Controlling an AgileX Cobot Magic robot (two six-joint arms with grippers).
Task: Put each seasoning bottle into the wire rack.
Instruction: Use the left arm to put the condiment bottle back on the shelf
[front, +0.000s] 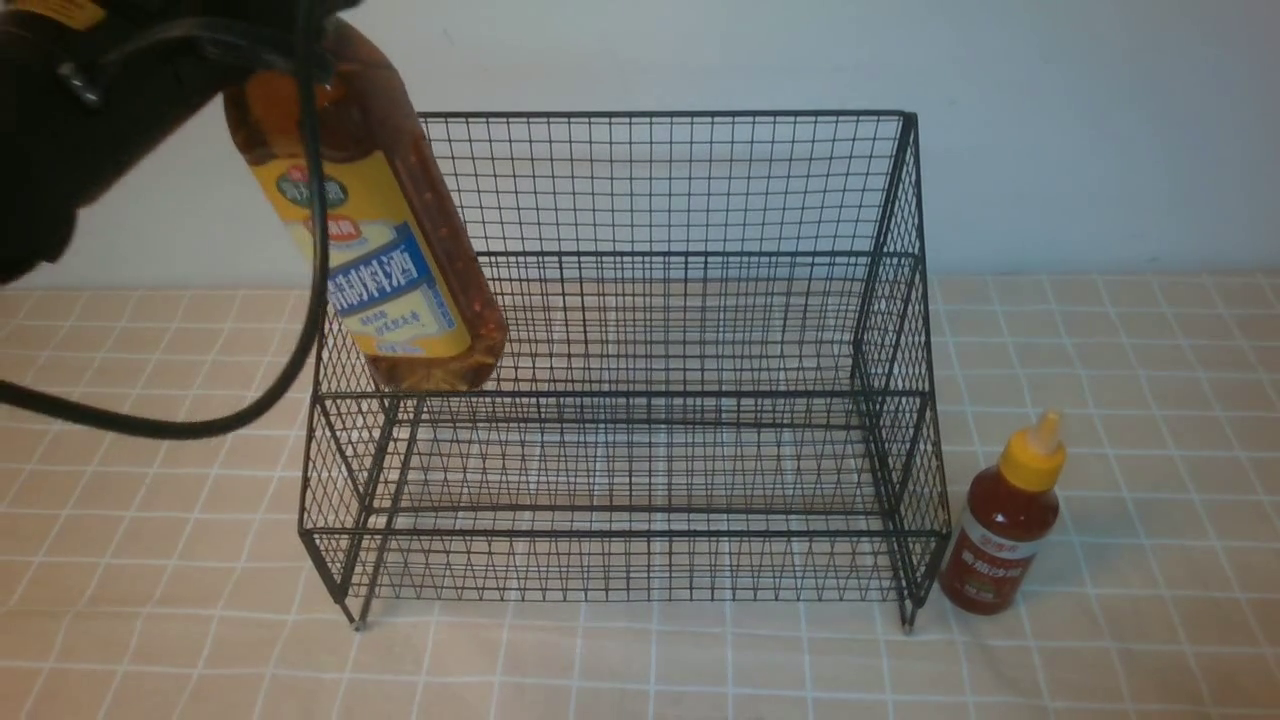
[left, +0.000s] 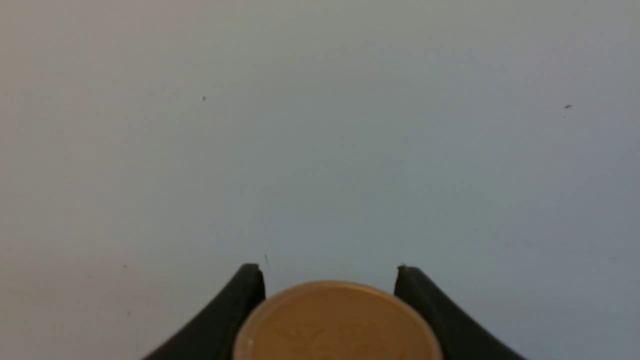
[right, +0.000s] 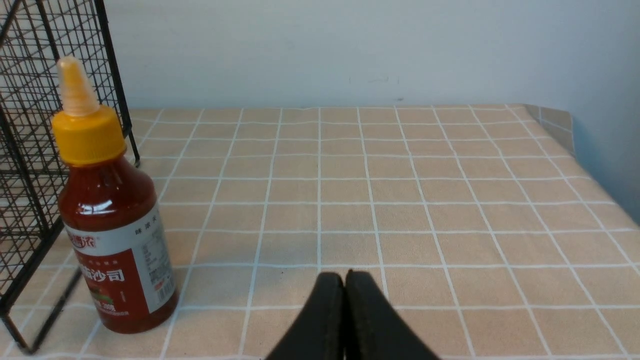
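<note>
Checked counter (front: 1100, 650): left gripper (left: 330, 276), largely cut off, clamps the tilted tall bottle (front: 390, 260) over the wire rack (front: 640, 180); right gripper (right: 345, 275) closed, empty, near the red sauce bottle (front: 1005, 520) toward the right edge.

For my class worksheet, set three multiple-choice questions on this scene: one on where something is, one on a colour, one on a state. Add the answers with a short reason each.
1. Where is the red sauce bottle?
A) on the upper tier of the wire rack
B) on the table, beside the rack's right side
C) in a gripper

2. What colour is its cap?
A) green
B) yellow
C) white

3. What state is the tall amber bottle in?
A) lying on the table
B) upright on the lower tier
C) tilted, gripped by the left gripper

Answers: B, it stands on the checked cloth just outside the mesh. B, the nozzle cap is plainly yellow. C, it leans in the front view, and its tan cap sits between the fingers in the left wrist view.
</note>
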